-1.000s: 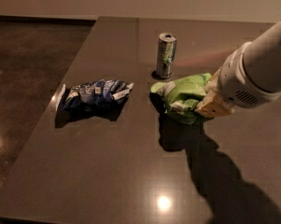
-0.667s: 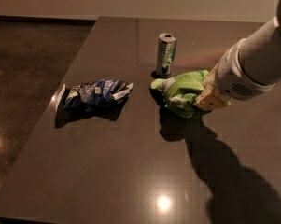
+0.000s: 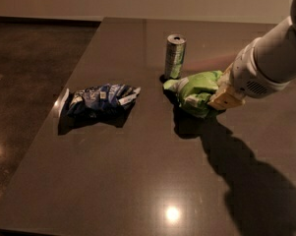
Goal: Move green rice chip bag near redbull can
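Note:
The green rice chip bag [image 3: 196, 91] is a crumpled lime-green pouch held just above the dark table, its shadow lying beneath it. Its left tip is close to the base of the redbull can [image 3: 175, 56], a slim silver and green can standing upright at the back centre of the table. My gripper [image 3: 218, 95] comes in from the right on a white arm and is shut on the bag's right end. The tan fingers [image 3: 227, 100] partly cover that end of the bag.
A dark blue and white snack bag [image 3: 99, 99] lies crumpled on the left part of the table [image 3: 137, 181]. The table's left edge runs diagonally beside a dark floor [image 3: 24, 82]. A wall stands behind the table.
My gripper has carried the green bag a little farther back, closer to the can. The can and the blue bag have not moved.

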Action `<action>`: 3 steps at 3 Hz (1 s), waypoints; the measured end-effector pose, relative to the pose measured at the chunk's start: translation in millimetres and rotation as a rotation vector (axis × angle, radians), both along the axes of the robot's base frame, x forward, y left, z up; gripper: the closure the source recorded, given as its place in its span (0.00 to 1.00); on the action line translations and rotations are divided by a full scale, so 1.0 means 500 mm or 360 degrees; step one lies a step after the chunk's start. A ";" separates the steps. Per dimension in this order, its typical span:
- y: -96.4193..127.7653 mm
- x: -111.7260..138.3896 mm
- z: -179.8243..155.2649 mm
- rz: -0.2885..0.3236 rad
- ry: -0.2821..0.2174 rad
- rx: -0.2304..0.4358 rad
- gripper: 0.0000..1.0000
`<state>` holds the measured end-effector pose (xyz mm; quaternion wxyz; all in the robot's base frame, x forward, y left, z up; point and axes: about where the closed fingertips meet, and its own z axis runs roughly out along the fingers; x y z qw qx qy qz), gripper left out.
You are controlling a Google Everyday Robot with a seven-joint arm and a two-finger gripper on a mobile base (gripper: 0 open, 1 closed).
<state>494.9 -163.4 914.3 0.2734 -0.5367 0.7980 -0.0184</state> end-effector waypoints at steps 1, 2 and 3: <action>-0.006 0.016 -0.008 0.0000 0.0000 0.0009 0.87; -0.012 0.027 -0.022 0.0003 0.0018 0.0020 0.63; -0.010 0.024 -0.018 0.0005 0.0014 0.0017 0.40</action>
